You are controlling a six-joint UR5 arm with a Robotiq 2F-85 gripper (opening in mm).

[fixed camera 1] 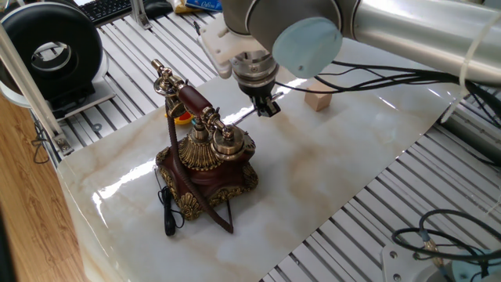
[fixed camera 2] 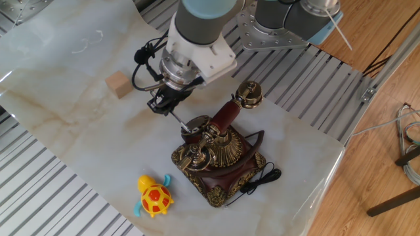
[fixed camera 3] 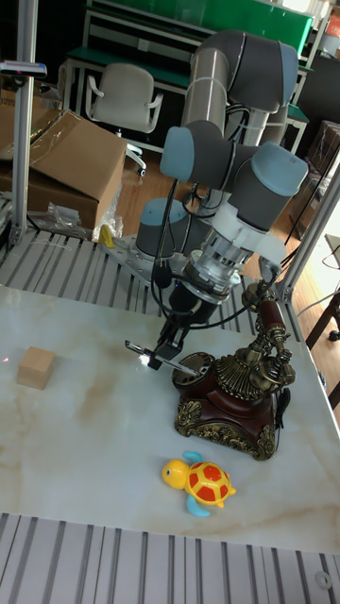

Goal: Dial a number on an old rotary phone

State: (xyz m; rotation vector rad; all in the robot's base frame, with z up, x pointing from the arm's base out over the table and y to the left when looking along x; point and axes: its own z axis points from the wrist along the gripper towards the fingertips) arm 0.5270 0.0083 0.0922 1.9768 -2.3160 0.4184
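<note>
The old rotary phone (fixed camera 1: 205, 160) stands on the marble sheet, dark red-brown with gold trim. Its handset (fixed camera 2: 230, 111) rests on the brass cradle, and a black cord (fixed camera 1: 167, 213) trails off in front. My gripper (fixed camera 2: 164, 103) hangs just beside the phone's dial side, shut on a thin pale stick (fixed camera 2: 181, 120). The stick slants down from the fingers, and its tip rests at the dial (fixed camera 2: 194, 124). In the tall fixed view, the gripper (fixed camera 3: 170, 344) sits left of the phone (fixed camera 3: 234, 401), low over the dial face.
A small pale wooden block (fixed camera 2: 119, 84) lies on the sheet beyond the gripper. A yellow and orange toy turtle (fixed camera 2: 153, 195) sits close to the phone's base. The marble sheet (fixed camera 1: 329, 180) ends on a slatted metal table; cables run behind the arm.
</note>
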